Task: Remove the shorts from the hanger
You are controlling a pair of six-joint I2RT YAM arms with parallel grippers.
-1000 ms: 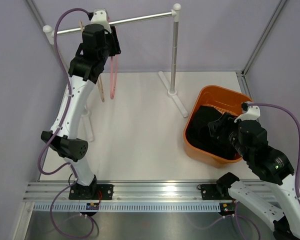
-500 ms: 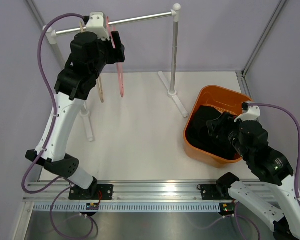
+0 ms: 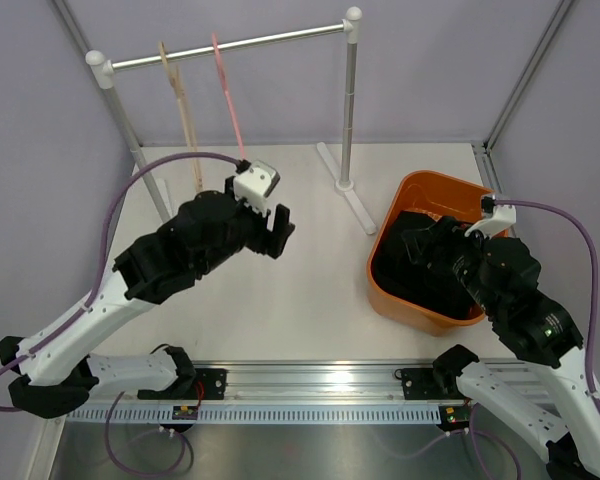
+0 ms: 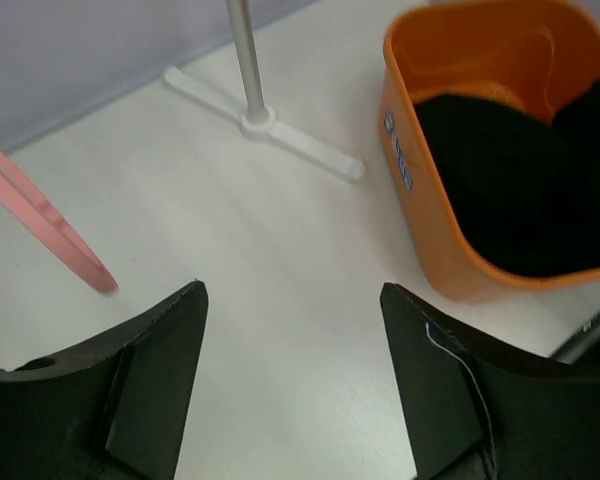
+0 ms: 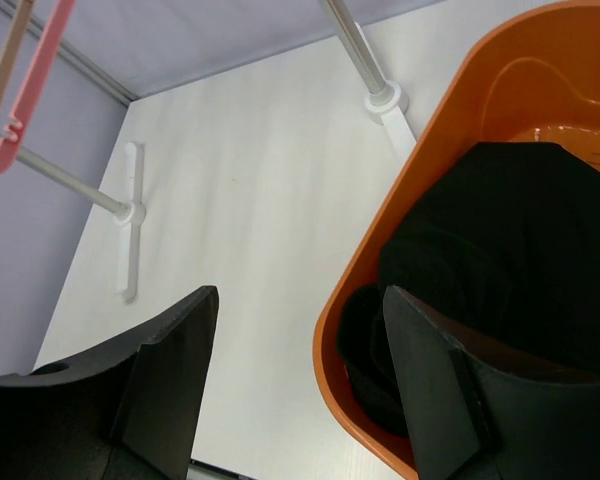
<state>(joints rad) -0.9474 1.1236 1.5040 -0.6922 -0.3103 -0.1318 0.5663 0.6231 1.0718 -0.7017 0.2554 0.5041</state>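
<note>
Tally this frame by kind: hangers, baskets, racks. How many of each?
Hangers: 2, the pink hanger and the wooden hanger, both bare
Orange basket: 1, with the shorts heaped inside
Rack: 1
Total: 4

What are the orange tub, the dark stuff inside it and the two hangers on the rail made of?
Orange tub: likely moulded plastic, smooth, slightly glossy, rounded rim. Dark stuff: soft matte fabric, slumped in folds. Pink hanger: probably plastic, even colour. Tan hanger: perhaps wood, pale and flat; too thin to be sure.
</note>
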